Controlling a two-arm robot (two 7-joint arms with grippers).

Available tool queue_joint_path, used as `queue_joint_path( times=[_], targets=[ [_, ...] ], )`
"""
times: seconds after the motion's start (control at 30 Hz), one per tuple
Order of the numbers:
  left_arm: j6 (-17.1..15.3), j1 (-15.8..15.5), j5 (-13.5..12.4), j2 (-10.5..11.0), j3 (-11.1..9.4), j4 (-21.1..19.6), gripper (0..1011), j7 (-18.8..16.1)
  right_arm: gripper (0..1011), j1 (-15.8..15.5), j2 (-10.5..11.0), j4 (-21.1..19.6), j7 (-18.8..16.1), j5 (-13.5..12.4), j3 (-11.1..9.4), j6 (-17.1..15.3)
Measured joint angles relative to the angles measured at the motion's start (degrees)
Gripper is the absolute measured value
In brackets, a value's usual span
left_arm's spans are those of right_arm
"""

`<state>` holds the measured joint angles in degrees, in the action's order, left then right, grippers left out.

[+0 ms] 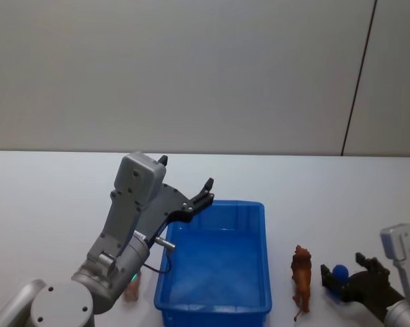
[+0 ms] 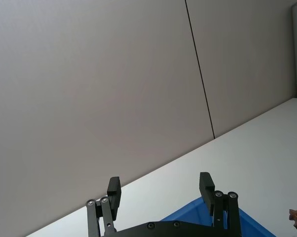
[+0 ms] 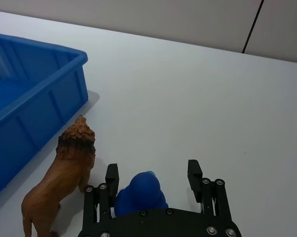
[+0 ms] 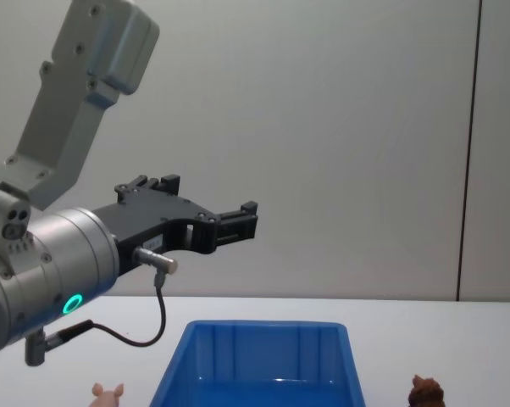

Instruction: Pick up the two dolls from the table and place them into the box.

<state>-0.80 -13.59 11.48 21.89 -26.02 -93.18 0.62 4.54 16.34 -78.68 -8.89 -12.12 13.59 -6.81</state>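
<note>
We are holding our left gripper [image 1: 186,172] up in the air above the far left part of the blue bin [image 1: 239,202]. Its jaws are standing wide apart and are gripping nothing. In the left wrist view the two black fingers [image 2: 206,185] are pointing out over the bin's far rim toward the pale wall [image 2: 114,89].

The pink pig doll [image 1: 131,289] is standing on the white counter [image 1: 55,204] just beside the near left corner of the bin. Our left arm is partly covering it in the head view. In the chest view its pointed ears are poking up at the lower edge, left of the bin.

We are keeping our right gripper [image 1: 342,266] low at the near right of the counter, well to the right of the bin. Its jaws are open around the dark blue doll [image 3: 141,192] and are not clamping it. In the right wrist view the doll is sitting between the two fingers, close against the one nearer the bin and with a clear gap to the other.

A brown lion toy [image 1: 302,276] is standing on the counter between the bin and the dark blue doll, just beside the doll, with its head pointing toward the far side.
</note>
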Motion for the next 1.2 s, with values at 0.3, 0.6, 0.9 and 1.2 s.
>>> queue_joint_path(
  times=[0.3,0.6,0.9,1.2],
  targets=[
    [0.00,0.00,0.00,0.00,0.00,0.00,1001,0.00,644,0.79,-0.71,2.38,-1.56,0.54,0.58,0.07],
    [0.00,0.00,0.00,0.00,0.00,0.00,1001,0.00,381,0.67,-0.84,2.58,-2.02,0.90,0.80,0.79],
    [0.00,0.00,0.00,0.00,0.00,0.00,1001,0.00,298,0.03,-0.72,0.93,-1.97,1.40,0.91,2.27],
    [0.00,0.00,0.00,0.00,0.00,0.00,1001,0.00,253,-0.84,-0.23,-3.22,-0.77,1.64,0.56,3.93]
  ],
)
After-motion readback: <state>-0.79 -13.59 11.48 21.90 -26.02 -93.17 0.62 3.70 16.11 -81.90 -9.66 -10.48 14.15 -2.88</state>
